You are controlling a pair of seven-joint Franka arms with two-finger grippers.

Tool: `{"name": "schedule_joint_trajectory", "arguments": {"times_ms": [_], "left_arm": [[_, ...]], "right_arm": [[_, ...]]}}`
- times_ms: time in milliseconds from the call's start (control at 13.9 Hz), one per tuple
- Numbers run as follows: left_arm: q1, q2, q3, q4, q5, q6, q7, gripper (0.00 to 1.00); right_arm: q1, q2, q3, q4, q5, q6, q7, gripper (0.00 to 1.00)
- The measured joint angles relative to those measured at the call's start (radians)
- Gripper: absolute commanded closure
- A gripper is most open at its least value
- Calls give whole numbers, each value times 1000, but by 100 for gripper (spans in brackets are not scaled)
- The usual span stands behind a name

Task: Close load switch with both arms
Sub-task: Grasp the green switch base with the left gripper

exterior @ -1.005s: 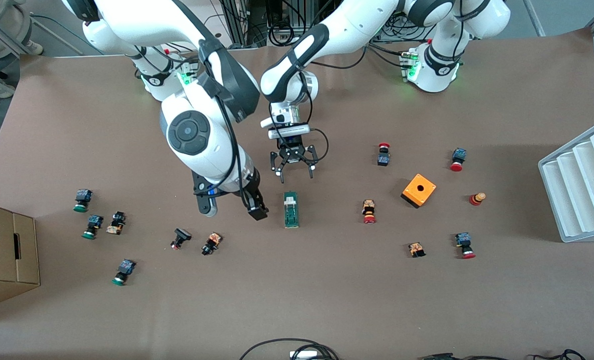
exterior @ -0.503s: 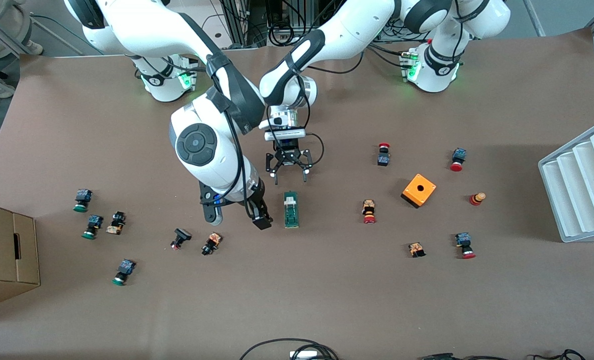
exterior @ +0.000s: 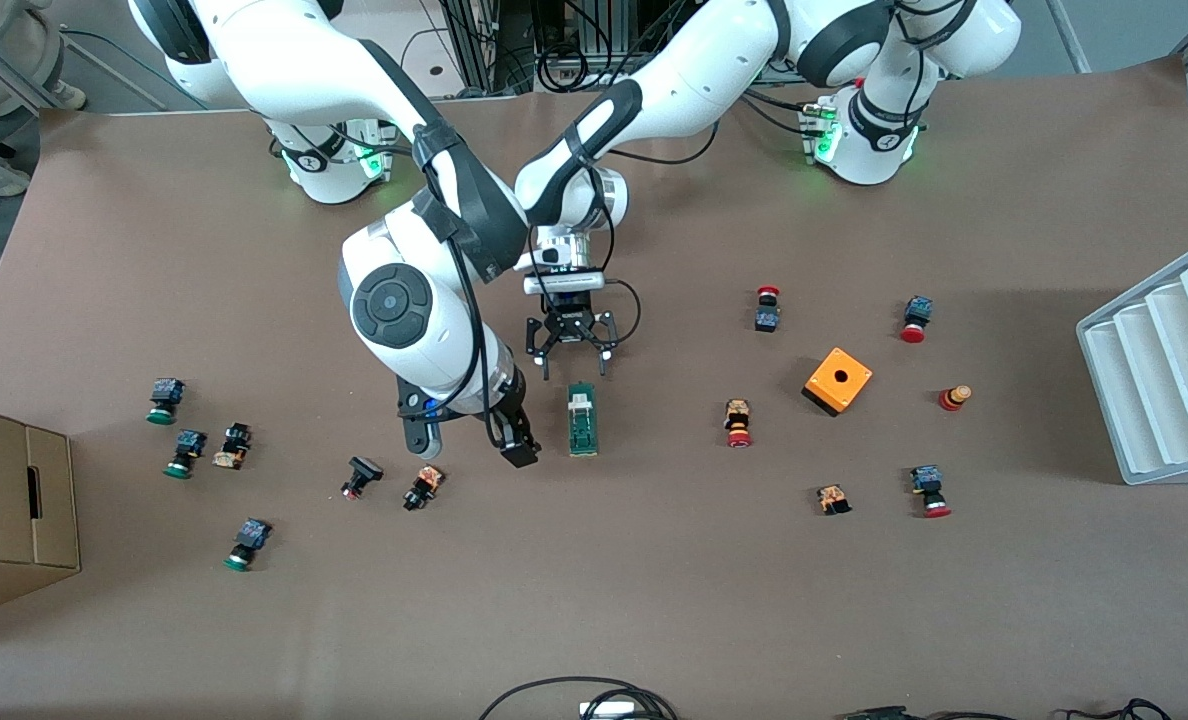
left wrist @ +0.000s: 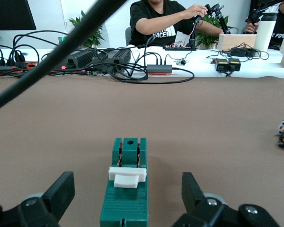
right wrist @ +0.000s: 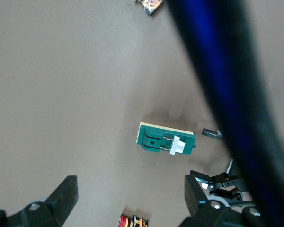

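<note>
The left gripper (exterior: 574,357) has its fingers (left wrist: 61,189) spread wide and holds nothing; it hangs low over the table (exterior: 654,600) just at the end of the load switch (exterior: 581,420) that points toward the robots' bases. In the left wrist view the switch lies flat on the table between the two spread fingertips, its white sliding block (left wrist: 127,175) crosswise on the green body. The right gripper (exterior: 514,435) is likewise released and grasps nothing, held over the table just beside the switch, toward the right arm's end. In the right wrist view the switch shows between its parted fingers (right wrist: 61,191). Farther out from the fingers, an orange box (exterior: 838,380) sits toward the left arm's end, with small push buttons (exterior: 738,423) scattered around.
</note>
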Motion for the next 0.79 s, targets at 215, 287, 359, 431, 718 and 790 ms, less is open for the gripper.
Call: {"name": "schedule_joint_trajectory", "arguments": {"times_ms": [215, 287, 359, 431, 718, 790], "left_arm": [[8, 19, 0, 4, 3, 2, 0, 0], [8, 25, 0, 5, 9, 2, 0, 0], [10, 31, 0, 6, 21, 2, 0, 0], [14, 38, 1, 8, 31, 2, -1, 0], [24, 58, 1, 29, 41, 2, -1, 0], [24, 60, 1, 32, 42, 2, -1, 0]], "right_arm": [[14, 28, 5, 0, 0, 38, 0, 0], [24, 43, 7, 0, 0, 55, 1, 0], [33, 57, 7, 0, 0, 67, 1, 0], [39, 66, 7, 0, 0, 73, 1, 0], [40, 71, 5, 0, 0, 76, 1, 0], [40, 71, 5, 0, 0, 76, 1, 0]]}}
